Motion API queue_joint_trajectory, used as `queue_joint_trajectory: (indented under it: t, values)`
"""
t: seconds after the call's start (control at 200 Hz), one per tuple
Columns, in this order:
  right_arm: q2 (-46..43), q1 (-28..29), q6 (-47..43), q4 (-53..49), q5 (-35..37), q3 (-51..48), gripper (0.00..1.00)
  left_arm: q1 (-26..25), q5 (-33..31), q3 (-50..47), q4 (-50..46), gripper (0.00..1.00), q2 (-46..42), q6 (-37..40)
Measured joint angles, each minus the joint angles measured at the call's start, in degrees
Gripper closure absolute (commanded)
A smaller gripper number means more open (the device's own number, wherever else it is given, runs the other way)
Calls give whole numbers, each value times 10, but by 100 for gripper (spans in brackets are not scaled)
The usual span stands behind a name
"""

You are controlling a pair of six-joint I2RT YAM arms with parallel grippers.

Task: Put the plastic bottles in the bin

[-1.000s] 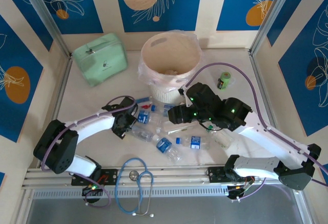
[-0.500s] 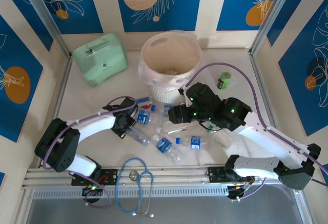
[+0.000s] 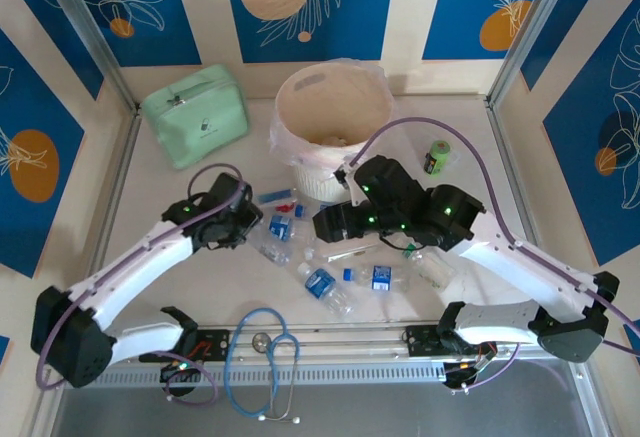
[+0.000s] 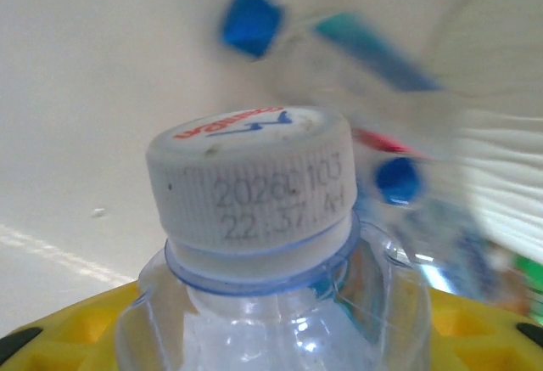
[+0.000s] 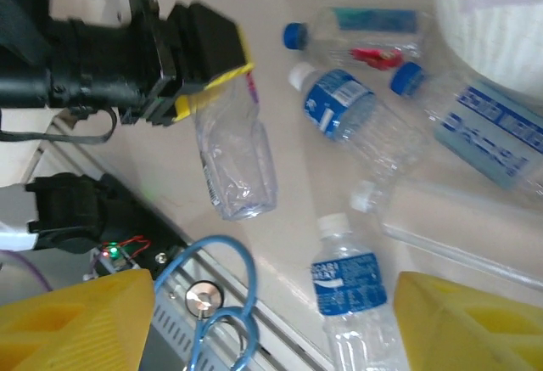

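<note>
Room: walls in deep blue panels with pale leaf prints and orange and peach discs, cream stripes between them, grey metal posts at the far corners.
Surface: cream-white tabletop (image 3: 180, 207), with a metal rail along its 6 o'clock edge.
Counts, top view: one mint-green zip case (image 3: 195, 114) at 10 o'clock; one blue stethoscope (image 3: 265, 352) at 6 o'clock; one round cream-white bin (image 3: 318, 179) with a peach inside and a thin clear liner at 12 o'clock; one small dark cylinder with a green top (image 3: 437, 157) at 2 o'clock.
Small see-through plastic bottles (image 5: 352, 108): one is held. In the right wrist view at least five more lie loose on their sides at the tabletop's centre, just at 6 o'clock of the bin. A red-marked one among them is hard to separate from its neighbour.
Left claw (image 3: 238, 222): its yellow pads are closed on the neck end of a crumpled clear plastic bottle (image 5: 236, 163).
Held bottle axis: in the top view it runs roughly 10-to-4, with the base toward 4 o'clock. The white screw cap (image 4: 253, 180) stands just past the pads in the left wrist view. Whether the bottle is lifted off the tabletop I cannot tell.
Loose bottle axes, top view: the blue-labelled bottle with a white cap (image 3: 322, 285) lies 10-to-4, cap toward 10. The blue-capped bottle (image 3: 380, 277) beside it lies 9-to-3, cap toward 9.
Right claw (image 5: 270, 303): its yellow fingers (image 5: 81, 320) are spread wide over the loose bottles, with nothing gripped between them.
</note>
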Motion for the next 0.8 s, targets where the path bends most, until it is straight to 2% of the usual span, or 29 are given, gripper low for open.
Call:
queue_joint_trajectory:
  t: [0.17,0.375,0.655,0.8]
  values:
    - [32,8,-2,19,-33,40,18,0,29,57,12,49,-59,52]
    - [77,6,4,34,-65,83,16,-16,52,118,21,49,-64,97]
    - [106,5,28,65,-123,94,16,-23,92,124,84,48,-70,113]
    - [106,0,42,84,-145,93,20,-24,115,119,126,48,-74,113]
